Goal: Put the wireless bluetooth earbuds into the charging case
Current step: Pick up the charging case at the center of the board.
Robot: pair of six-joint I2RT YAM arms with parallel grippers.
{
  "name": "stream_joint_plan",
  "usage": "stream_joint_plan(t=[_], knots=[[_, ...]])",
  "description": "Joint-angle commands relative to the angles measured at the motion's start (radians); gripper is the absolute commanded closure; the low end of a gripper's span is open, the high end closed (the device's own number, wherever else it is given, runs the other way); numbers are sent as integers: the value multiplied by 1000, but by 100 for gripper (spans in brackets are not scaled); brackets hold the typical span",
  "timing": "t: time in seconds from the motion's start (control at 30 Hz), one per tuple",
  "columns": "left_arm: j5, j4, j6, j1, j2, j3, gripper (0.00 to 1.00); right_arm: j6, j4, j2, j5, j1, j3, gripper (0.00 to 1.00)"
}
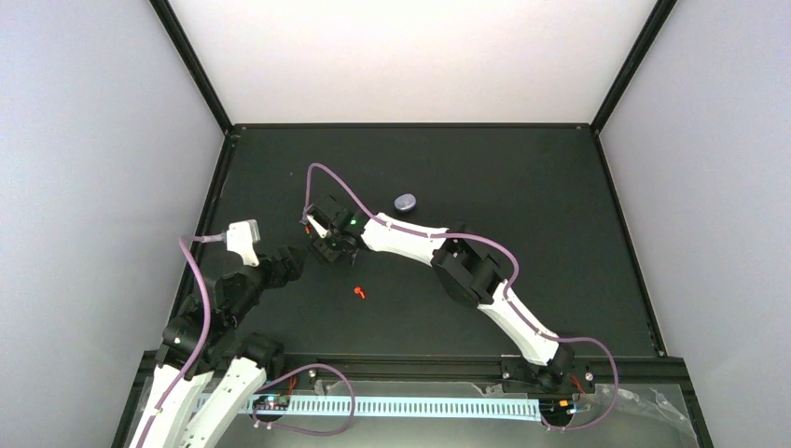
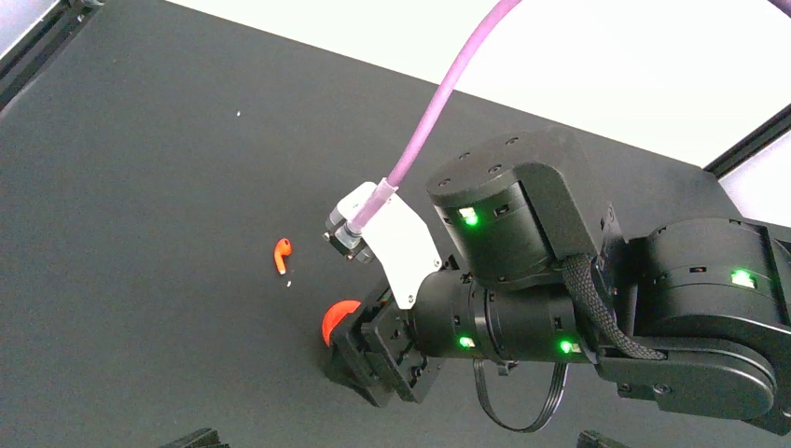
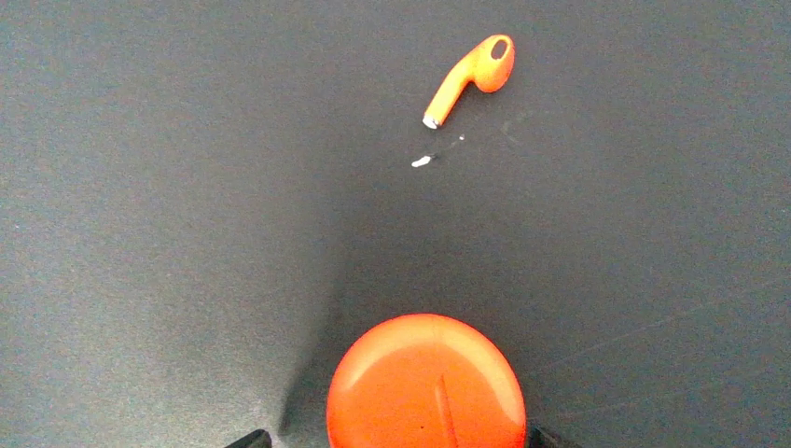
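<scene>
Reaching across the tabletop [image 1: 522, 187] in the top view, the right end effector [image 1: 326, 245] hangs low left of centre. The left end effector [image 1: 295, 261] sits just beside it at 8 o'clock. A red-orange earbud [image 1: 359, 292] lies alone on the dark surface at 5 o'clock from the right end effector, too small here to read its direction. A lavender case [image 1: 405, 201] rests at 2 o'clock, apart from everything.

From the left wrist, the orange charging case [image 2: 338, 320] sits on the tabletop, half hidden by the right end effector's fingers. The earbud [image 2: 281, 257] lies near it at 10 o'clock, not touching. Its long axis is almost upright in the frame, bulb toward 12 and stem toward 6. Only the left fingertips [image 2: 196, 437] show, at the bottom corners, standing wide apart with nothing between them.

From the right wrist, the charging case [image 3: 425, 383] fills the bottom centre. The right end effector straddles it with its jaws apart, with bare tabletop showing between the case and the left-hand tip. The earbud [image 3: 471, 79] lies at 12 to 1 o'clock, well clear. Its bulb points toward 1:30 and its stem tip toward 7:30. A white speck [image 3: 422, 161] lies just below the stem.
</scene>
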Motion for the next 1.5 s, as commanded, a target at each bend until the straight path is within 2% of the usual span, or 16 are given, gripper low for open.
stream_joint_plan(t=[0.0,0.63,0.9,1.13,1.47], knots=[[-2,-1,4,0,-12,-1,1,-42,-36,26,42,1,31,28],[4,1,1,-1,-7,-2,1,-88,-41,105,69,9,75,34],[6,2,3,-1,-8,-5,1,-85,-46,107,76,19,65,45],[6,3,3,-1,-7,-5,1,-90,22,15,117,19,-58,52],[17,8,3,-2,-3,-4,1,-88,169,-253,167,18,-351,56]])
